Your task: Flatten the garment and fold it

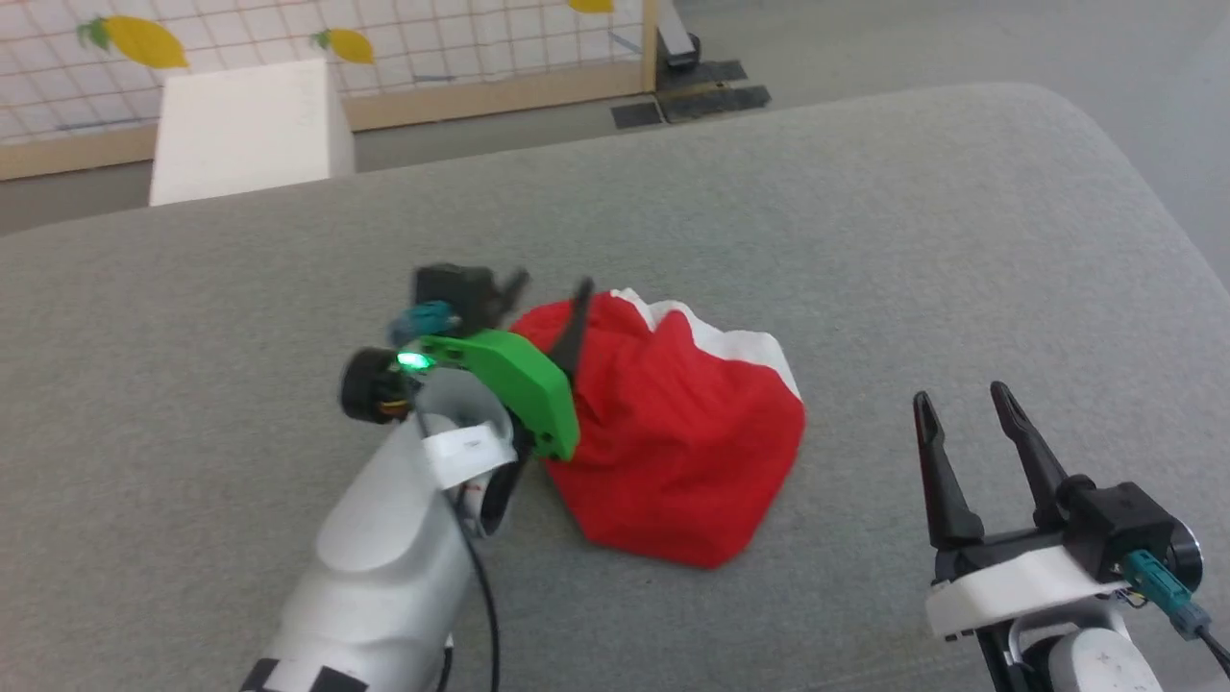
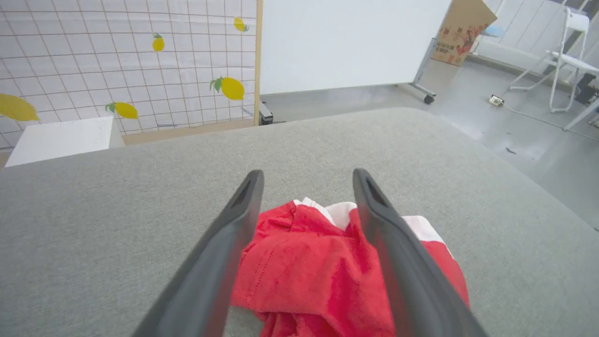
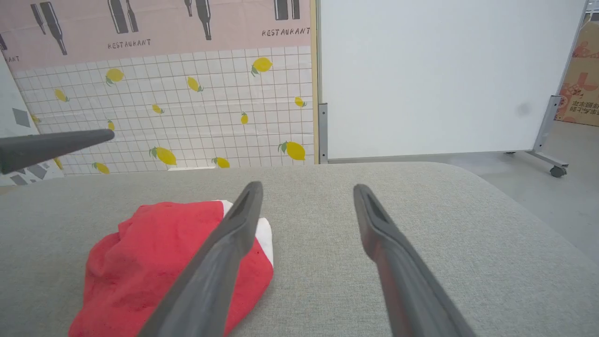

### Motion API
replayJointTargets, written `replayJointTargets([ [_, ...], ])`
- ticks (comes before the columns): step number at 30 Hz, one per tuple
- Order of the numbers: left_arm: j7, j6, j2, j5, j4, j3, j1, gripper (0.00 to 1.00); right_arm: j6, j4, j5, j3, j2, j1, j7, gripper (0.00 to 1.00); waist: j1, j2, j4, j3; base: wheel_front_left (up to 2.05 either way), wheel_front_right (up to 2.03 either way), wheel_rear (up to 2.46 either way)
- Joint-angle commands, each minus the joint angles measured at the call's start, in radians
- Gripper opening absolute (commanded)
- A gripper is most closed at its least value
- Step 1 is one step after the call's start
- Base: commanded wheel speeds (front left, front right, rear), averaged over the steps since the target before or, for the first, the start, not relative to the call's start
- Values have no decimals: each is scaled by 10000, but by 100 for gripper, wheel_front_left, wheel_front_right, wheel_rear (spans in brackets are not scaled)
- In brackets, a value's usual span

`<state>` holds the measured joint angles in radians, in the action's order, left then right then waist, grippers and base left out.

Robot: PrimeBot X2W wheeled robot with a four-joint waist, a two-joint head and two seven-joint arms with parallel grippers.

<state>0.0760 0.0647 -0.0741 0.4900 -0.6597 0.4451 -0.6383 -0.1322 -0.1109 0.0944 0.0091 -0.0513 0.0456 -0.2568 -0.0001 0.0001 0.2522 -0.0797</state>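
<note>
The red shorts (image 1: pixel 673 423) lie in a crumpled heap on the grey cushioned surface (image 1: pixel 865 240), a white stripe showing along the far edge; no print is visible. My left gripper (image 1: pixel 550 288) hovers over the heap's left side, open, with nothing between its fingers. In the left wrist view the shorts (image 2: pixel 304 267) sit below and between the spread fingers (image 2: pixel 234 234). My right gripper (image 1: pixel 961 399) stands open to the right of the heap, apart from it. In the right wrist view the shorts (image 3: pixel 154 257) lie to the left of its fingers (image 3: pixel 379 243).
A white box (image 1: pixel 245 125) stands beyond the surface at the back left, before a tiled lemon-print panel (image 1: pixel 432 38). A white board on wheels (image 3: pixel 444 79), a cardboard carton (image 2: pixel 463 30) and a folding chair (image 2: pixel 568 61) stand on the floor. The surface rounds off at the right edge.
</note>
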Motion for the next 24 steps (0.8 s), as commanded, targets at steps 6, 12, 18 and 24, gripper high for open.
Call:
replayJointTargets([
  [6,1688,-334,-540,80,1299,-771,936,100,15,186,-118,-315,11,-207,-49,100,1,-1,-775,379,0,0,0],
  [12,1851,-137,-909,-462,3183,-1659,2277,100,15,366,-167,-497,11,-233,-49,100,1,-1,-1176,421,0,0,0],
  [18,1855,177,-770,-1071,4532,-2717,3808,100,15,405,-210,-576,11,-262,-49,100,1,-1,-1446,413,0,0,0],
  [24,1856,325,-402,-1587,4937,-3646,4937,100,15,356,-177,-527,11,-302,-49,100,1,-1,-1560,413,0,0,0],
])
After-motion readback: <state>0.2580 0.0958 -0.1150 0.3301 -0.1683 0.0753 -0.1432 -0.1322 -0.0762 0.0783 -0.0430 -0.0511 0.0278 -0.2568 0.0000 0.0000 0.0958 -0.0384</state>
